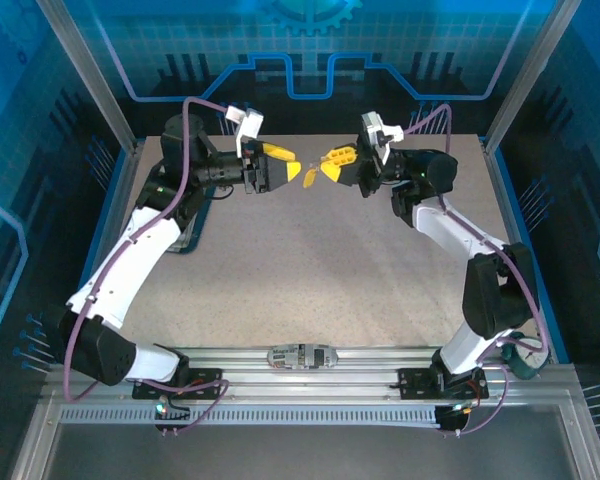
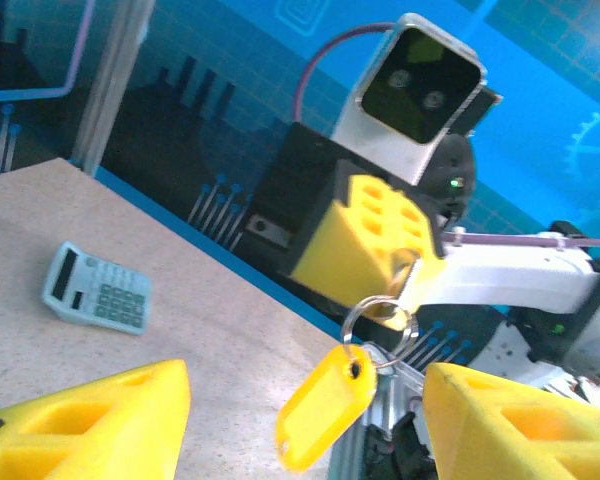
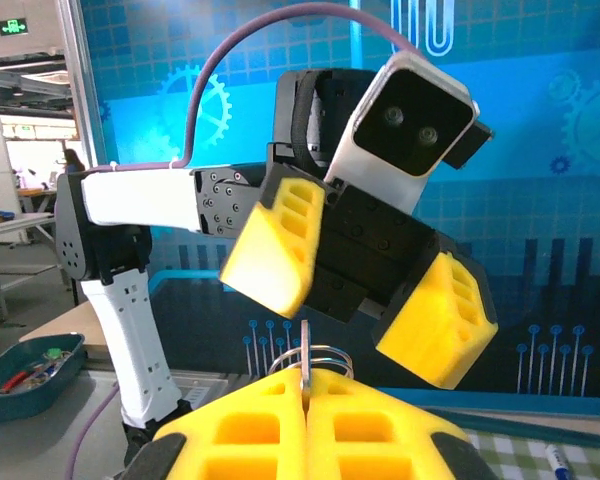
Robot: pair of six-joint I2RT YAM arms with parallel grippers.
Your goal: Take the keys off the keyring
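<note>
White-and-black arms (image 1: 130, 260) carry purple cables (image 2: 520, 240) and blocky yellow fingers (image 3: 275, 245).

The keyring (image 2: 323, 408) shows a glossy, smooth yellow plastic tag and a bright polished metal loop; the table (image 1: 310, 270) looks matt, speckled.

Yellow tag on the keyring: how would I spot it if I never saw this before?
Look above the far middle of the table, up in the air. The right gripper pinches a key on a silver ring with its shut fingers, and the yellow tag dangles under that ring. It is flat, thin and has a small hole, unlike the chunky yellow fingers around it.
</note>
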